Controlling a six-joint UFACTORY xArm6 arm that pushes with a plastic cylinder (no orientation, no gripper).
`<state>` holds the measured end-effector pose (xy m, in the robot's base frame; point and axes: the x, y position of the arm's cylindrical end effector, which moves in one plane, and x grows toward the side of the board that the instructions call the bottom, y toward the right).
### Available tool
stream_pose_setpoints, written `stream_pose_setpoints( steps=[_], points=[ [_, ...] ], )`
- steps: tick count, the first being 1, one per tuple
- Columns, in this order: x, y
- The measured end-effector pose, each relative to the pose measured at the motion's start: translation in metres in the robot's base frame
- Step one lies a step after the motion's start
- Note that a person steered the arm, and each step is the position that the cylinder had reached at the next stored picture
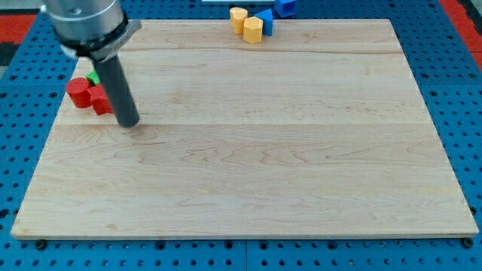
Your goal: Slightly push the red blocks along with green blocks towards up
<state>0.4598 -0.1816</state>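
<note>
Two red blocks sit near the board's left edge: a round one (77,91) and a blocky one (99,100) to its right, touching. A green block (93,77) peeks out just above them, mostly hidden by the rod. My tip (129,123) rests on the board just right of and slightly below the blocky red block, very close to it. The rod rises up and to the left to the grey arm at the view's top left.
Two yellow blocks (239,18) (253,30) and a blue block (265,22) sit at the board's top edge near the middle. Another blue block (285,7) lies just off the board above them. The wooden board (256,143) lies on a blue pegboard.
</note>
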Motion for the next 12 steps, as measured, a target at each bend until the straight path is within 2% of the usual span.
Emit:
stream_pose_setpoints(
  steps=[1,2,3,4,5,6,7,8,9,10,11,12],
  points=[
    [0.058,-0.050],
    [0.050,-0.121],
    [0.039,-0.122],
    [-0.019,-0.123],
    [-0.047,-0.107],
    [-0.050,-0.078],
    [-0.062,-0.074],
    [-0.085,-0.074],
    [-0.090,-0.099],
    [-0.057,-0.096],
    [-0.007,-0.058],
    [-0.002,-0.025]
  ],
)
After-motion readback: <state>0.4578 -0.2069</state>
